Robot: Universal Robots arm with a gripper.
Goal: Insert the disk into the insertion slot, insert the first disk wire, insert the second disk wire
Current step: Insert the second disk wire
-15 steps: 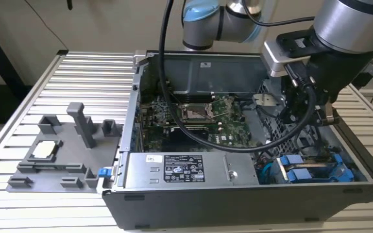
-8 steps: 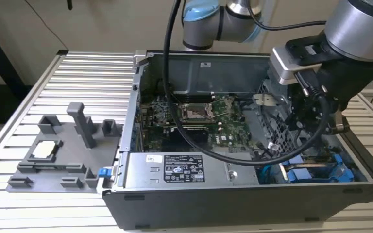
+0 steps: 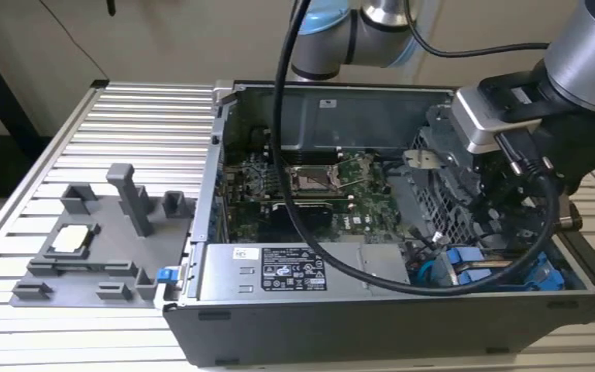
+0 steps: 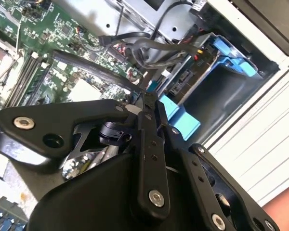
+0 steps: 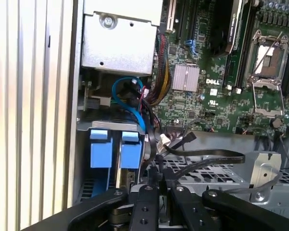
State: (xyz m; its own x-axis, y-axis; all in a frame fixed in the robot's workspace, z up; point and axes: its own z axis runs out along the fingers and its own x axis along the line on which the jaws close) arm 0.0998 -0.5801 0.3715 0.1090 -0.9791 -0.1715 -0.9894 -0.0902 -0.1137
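Note:
The disk (image 4: 189, 79) stands on edge in its blue carrier (image 4: 231, 55) inside the insertion slot (image 4: 226, 98), the dark grey bay at the case's corner. In the first wrist view the carrier's blue tabs (image 5: 130, 154) show in the same bay. My gripper (image 4: 147, 102) hovers just beside the bay, and its black fingers (image 5: 149, 192) are pressed together. Whether anything thin is pinched between them is hidden. Black flat wires (image 5: 202, 156) with a loose connector (image 5: 176, 139) lie just past the fingertips. In the exterior view the arm's wrist (image 3: 545, 147) reaches into the case's right end.
The grey labelled power-supply box (image 3: 297, 271) fills the case's front. A perforated metal cage (image 5: 216, 175) lies beside the fingers. The motherboard (image 3: 318, 186) has an open socket. A blue cable (image 5: 130, 103) loops near the bay. A grey fixture (image 3: 91, 256) stands on the slatted table at the exterior view's left.

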